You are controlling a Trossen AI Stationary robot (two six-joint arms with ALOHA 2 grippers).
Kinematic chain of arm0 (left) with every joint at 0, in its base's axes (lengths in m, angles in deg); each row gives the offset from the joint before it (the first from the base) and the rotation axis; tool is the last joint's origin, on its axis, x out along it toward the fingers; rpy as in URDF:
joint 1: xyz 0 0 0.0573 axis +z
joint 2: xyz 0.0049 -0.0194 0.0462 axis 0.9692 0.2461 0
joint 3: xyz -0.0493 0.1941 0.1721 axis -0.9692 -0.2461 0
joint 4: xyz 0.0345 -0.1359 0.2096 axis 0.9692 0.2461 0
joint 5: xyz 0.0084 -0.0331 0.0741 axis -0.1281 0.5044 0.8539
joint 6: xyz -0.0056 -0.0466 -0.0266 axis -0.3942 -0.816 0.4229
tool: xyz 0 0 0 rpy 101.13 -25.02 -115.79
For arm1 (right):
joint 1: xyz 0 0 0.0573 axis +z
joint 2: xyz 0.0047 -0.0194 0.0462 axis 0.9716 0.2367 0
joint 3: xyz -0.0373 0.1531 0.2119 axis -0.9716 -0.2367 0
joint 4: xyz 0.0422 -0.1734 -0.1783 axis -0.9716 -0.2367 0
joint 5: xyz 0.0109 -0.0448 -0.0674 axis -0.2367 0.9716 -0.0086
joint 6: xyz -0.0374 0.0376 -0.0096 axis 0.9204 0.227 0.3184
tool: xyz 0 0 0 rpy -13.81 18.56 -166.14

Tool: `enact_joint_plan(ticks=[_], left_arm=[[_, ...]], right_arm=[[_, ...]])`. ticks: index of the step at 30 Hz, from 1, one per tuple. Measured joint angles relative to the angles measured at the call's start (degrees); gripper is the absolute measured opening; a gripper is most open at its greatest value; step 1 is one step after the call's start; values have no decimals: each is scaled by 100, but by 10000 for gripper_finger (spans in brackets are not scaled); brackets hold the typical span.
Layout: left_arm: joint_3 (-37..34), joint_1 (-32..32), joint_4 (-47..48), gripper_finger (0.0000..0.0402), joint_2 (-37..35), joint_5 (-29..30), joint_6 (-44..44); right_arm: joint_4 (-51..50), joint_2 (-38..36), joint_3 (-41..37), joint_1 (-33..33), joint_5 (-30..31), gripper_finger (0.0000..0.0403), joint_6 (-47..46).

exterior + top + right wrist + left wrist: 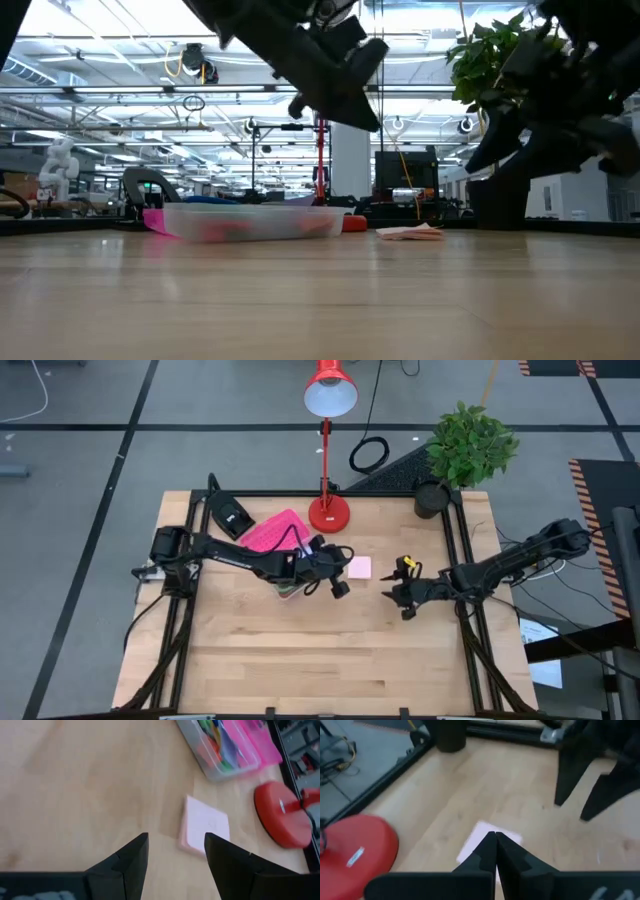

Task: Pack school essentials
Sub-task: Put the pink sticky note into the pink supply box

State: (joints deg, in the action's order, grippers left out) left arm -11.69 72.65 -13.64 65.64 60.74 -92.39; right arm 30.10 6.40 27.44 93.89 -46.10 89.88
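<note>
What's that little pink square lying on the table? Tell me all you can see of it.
The pink pad is a pale, square stack of sticky notes, seemingly paper, lying flat on the wooden table. It sits near the red lamp base and the clear box, touching neither. No gripper holds it.

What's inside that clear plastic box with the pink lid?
The clear box holds colourful stationery, green, orange, blue and pink pieces. From above, the left arm covers most of it, so single items cannot be told.
</note>
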Motion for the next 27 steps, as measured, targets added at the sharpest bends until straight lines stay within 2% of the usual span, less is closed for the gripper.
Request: enact_joint_plan(ticks=[3, 10, 16, 21, 27], left_arm=[[97, 51, -72, 6, 181, -136, 123], [737, 51, 77, 22, 795, -329, 490], [1175, 77, 671, 28, 1096, -430, 960], [1207, 152, 853, 26, 1083, -457, 1057], [1204, 251, 963, 26, 1085, -799, 1065]], right_arm=[[171, 4, -163, -233, -16, 187, 8], [1172, 76, -523, -608, -825, 187, 307], [2028, 459, -626, -982, -1232, 186, 692], [2405, 913, -622, -1337, -1649, 165, 907], [2776, 1509, -622, -1610, -1647, 130, 1075]])
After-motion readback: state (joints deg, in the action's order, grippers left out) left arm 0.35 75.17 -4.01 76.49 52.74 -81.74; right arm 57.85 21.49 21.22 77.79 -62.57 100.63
